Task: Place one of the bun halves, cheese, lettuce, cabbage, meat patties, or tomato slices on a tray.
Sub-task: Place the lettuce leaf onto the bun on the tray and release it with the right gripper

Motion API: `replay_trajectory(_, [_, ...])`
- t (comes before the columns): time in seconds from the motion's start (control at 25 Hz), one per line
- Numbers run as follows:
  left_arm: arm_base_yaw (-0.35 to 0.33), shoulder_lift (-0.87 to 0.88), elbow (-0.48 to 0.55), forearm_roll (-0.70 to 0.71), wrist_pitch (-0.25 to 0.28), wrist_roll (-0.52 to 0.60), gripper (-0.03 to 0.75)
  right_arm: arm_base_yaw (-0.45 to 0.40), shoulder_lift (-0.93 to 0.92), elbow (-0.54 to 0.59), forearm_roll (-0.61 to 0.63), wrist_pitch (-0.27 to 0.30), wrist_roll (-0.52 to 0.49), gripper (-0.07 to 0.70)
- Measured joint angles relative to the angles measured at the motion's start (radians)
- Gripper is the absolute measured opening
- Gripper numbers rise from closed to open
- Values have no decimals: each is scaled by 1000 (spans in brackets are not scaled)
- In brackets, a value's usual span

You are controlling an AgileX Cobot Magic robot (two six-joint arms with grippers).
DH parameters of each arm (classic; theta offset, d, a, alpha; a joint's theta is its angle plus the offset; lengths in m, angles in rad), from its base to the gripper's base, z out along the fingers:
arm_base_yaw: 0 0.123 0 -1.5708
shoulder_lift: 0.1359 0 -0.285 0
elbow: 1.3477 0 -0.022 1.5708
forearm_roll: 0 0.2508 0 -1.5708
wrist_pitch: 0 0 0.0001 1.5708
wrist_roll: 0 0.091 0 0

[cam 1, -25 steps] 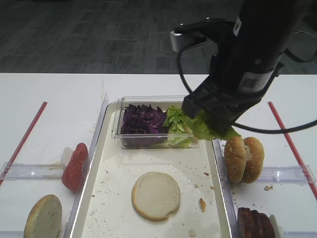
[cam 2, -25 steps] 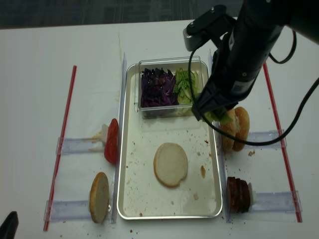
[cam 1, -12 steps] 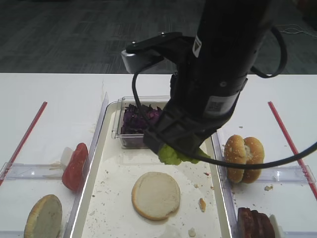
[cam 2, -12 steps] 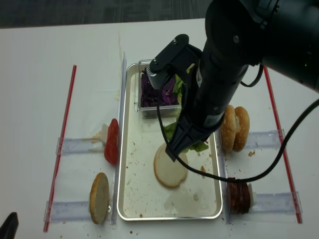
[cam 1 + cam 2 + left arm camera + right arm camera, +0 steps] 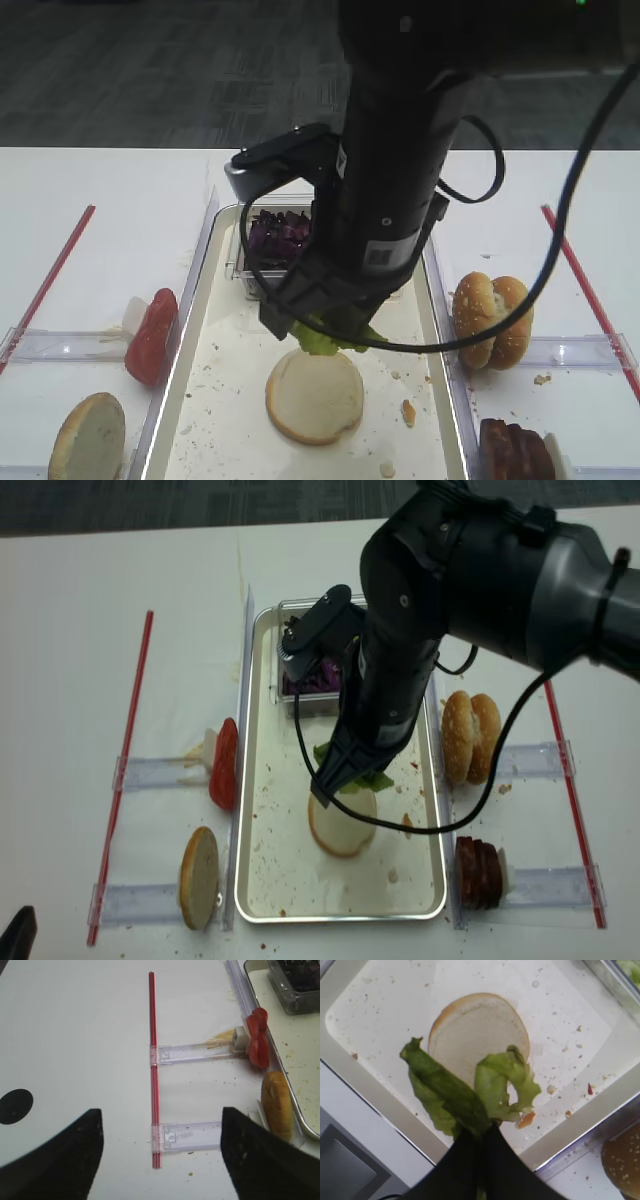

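Observation:
My right gripper is shut on a crinkly light green lettuce leaf that hangs just above a pale bun half. That bun half lies cut face up on the crumb-speckled tray. From overhead, the lettuce shows at the arm's tip over the bun half. Purple cabbage sits in a clear box at the tray's far end. My left gripper is open over bare white table, left of the tray.
Left of the tray stand red tomato slices and another bun half. On the right are seeded bun halves and meat patties. Red strips and clear rails mark the table on both sides.
The right arm has swung from the clear box toward the near middle of the tray, carrying the lettuce down to just above the bun half.

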Motion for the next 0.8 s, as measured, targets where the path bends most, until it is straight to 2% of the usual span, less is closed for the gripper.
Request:
replay_trajectory(0.2, [0, 0, 0, 0, 0, 0, 491, 0, 67, 0, 0, -54, 0, 51])
replay_trajectory(0.6, [0, 0, 0, 0, 0, 0, 491, 0, 172, 0, 7, -122, -9, 51])
replay_trajectory(0.8, [0, 0, 0, 0, 0, 0, 491, 0, 199, 0, 33, -128, -17, 51])
